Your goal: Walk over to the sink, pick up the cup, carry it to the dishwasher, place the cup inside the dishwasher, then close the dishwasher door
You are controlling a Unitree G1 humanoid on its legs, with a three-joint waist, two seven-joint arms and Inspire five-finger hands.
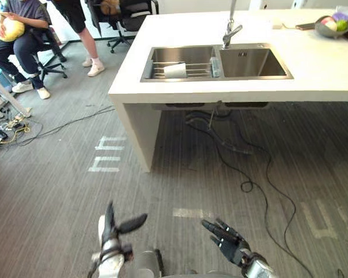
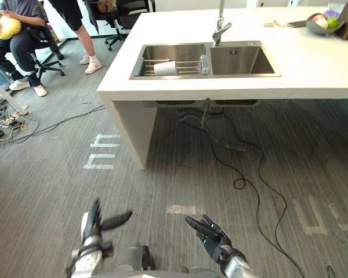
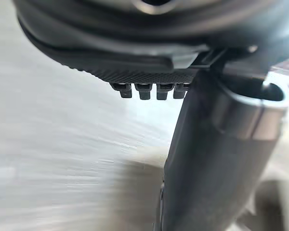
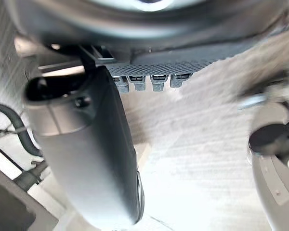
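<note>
Walking straight to the sink (image 1: 249,63) works best: the cup (image 1: 175,70) lies far beyond the loose, empty fingers of left hand (image 1: 110,238) and right hand (image 1: 233,244).

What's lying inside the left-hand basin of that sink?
A white cup lies on its side on a wire rack inside the left basin. The basin's near wall is hidden behind the edge of the counter, and the floor under the cup is covered.

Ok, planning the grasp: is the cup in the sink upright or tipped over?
Tipped over: the cup lies on its side on the wire rack in the left basin of the sink.
</note>
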